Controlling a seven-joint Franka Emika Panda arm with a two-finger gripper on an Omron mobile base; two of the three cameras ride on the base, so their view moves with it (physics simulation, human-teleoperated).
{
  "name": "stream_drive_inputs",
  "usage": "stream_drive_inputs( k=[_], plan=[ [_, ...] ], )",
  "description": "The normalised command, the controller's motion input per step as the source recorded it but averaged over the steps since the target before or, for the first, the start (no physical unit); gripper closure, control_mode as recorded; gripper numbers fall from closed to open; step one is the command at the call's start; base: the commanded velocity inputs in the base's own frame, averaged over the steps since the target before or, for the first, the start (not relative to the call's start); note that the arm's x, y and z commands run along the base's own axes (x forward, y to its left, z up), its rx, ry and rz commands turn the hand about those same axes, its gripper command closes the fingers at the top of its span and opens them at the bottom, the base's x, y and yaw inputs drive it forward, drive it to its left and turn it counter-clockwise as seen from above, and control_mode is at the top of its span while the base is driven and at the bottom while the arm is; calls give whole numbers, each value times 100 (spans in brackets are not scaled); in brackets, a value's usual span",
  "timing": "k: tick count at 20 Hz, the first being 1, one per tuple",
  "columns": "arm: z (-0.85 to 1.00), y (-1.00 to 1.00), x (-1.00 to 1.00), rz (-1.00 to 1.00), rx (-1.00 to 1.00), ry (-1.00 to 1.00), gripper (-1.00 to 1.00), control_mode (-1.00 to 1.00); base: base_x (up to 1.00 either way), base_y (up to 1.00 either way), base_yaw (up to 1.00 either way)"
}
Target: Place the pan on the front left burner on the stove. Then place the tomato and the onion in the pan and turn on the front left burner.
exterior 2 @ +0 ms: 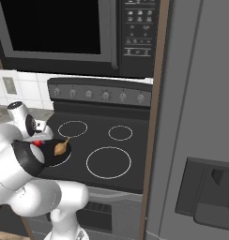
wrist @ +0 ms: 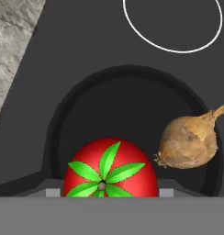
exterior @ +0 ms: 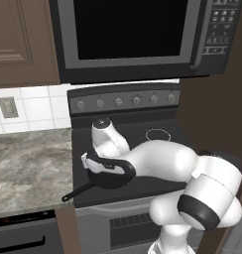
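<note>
In the left base view the white arm bends low across the stove [exterior: 143,130], its glossy rounded links covering most of the black glass top. The pan [exterior: 105,179], matte black, sits at the stove's front left under the forearm, and its long thin handle [exterior: 76,192] juts toward the front edge next to the mottled grey stone countertop [exterior: 29,163]. One thin white ring [exterior: 158,134] shows at the back right. Round knobs line the dark grey back panel, with a black-fronted microwave [exterior: 128,34] above and white wall tiles to the left.

In the right base view the pincer [exterior 2: 40,137] hangs over the pan [exterior 2: 57,157] at the stove's front left. The small red tomato [exterior 2: 38,143] sits directly under it and the tan onion [exterior 2: 61,148] lies just beside, both inside the pan. Three white rings lie bare on the smooth glass; a tall grey refrigerator [exterior 2: 196,117] closes the right side.

In the hand view the tomato [wrist: 110,167], shiny red with a green star-shaped stem top, sits between the two grey finger tips [wrist: 53,192]. The jaws stand wide on either side of it; whether they press it I cannot tell. The onion [wrist: 189,142], papery brown with a pointed tip, lies apart from the tomato near the pan's rim [wrist: 127,71]. A white ring [wrist: 172,23] lies beyond.
</note>
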Motion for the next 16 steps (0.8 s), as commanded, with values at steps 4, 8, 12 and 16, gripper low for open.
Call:
stream_drive_inputs(
  k=[4,8,12,16],
  plan=[
    [-3,-24,1,-5,0,11,100,-100,0,0,0],
    [-9,-17,0,-6,0,14,100,-100,0,0,0],
    [-22,-7,0,-3,0,11,100,-100,0,0,0],
    [-23,0,-7,-1,0,2,100,-100,0,0,0]
  ],
)
